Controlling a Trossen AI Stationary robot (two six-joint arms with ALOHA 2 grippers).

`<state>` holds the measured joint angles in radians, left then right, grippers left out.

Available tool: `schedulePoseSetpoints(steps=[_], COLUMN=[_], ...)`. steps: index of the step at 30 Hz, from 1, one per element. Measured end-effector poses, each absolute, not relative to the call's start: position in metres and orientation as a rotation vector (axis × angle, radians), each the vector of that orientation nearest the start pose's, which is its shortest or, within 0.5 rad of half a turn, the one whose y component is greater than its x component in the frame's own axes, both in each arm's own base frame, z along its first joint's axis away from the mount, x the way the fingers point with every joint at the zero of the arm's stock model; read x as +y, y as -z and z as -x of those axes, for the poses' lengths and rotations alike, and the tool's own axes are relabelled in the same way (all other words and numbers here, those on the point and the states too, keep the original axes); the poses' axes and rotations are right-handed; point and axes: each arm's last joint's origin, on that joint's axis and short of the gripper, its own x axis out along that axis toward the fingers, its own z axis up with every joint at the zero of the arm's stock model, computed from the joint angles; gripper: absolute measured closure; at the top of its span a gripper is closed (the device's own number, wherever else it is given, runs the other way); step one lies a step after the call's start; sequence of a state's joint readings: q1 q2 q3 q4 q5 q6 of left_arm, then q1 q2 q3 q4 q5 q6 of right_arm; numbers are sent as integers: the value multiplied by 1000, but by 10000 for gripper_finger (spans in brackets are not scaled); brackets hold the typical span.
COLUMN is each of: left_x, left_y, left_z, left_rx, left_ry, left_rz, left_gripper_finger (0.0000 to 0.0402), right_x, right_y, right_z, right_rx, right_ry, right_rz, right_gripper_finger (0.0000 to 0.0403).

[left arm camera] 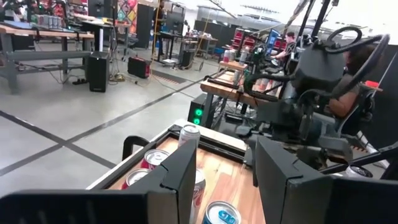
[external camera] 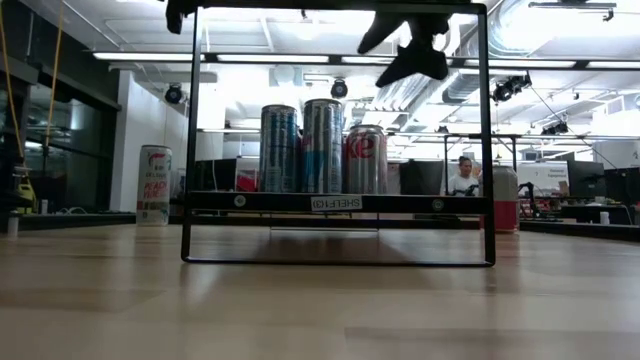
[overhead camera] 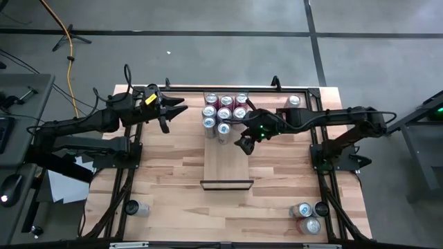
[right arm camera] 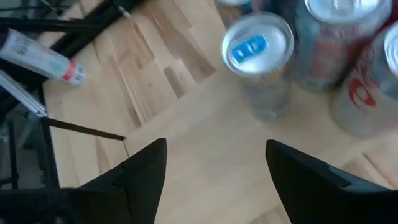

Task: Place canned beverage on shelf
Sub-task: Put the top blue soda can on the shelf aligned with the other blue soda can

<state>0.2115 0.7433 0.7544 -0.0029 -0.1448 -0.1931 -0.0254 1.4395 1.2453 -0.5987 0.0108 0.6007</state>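
Observation:
The shelf (overhead camera: 226, 162) is a long light wood panel, raised on a black frame (external camera: 487, 150) in the low view. Several cans (overhead camera: 225, 114) stand upright on their bases at its far end. My right gripper (overhead camera: 246, 144) hangs open above the shelf, just on the near side of the cans and slanting down. In the right wrist view a blue-tabbed can (right arm camera: 258, 43) lies ahead of my right gripper (right arm camera: 214, 168), clear of its fingers. My left gripper (overhead camera: 174, 111) is open and level in the air to the left of the cans, with nothing between its fingers (left arm camera: 180, 174).
One can (overhead camera: 294, 102) stands at the far right of the table, another (overhead camera: 138, 207) near the front left corner. Three cans (overhead camera: 309, 216) cluster at the front right. Black frame rails (overhead camera: 318, 159) run along both table sides. The shelf's near half is bare.

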Motion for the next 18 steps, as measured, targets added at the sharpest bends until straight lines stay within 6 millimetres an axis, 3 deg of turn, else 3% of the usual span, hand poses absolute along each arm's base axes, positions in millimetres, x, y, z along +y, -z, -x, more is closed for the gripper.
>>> schedulePoseSetpoints(steps=[18], left_x=[39], left_y=[-345], left_z=[-162], left_rx=[-37], left_ry=[-351], left_rz=[188], left_gripper_finger=[298], right_x=[-10], right_y=[-313], right_z=[-313], right_rx=[647], right_ry=[308], right_rz=[-596], right_gripper_finger=[147])
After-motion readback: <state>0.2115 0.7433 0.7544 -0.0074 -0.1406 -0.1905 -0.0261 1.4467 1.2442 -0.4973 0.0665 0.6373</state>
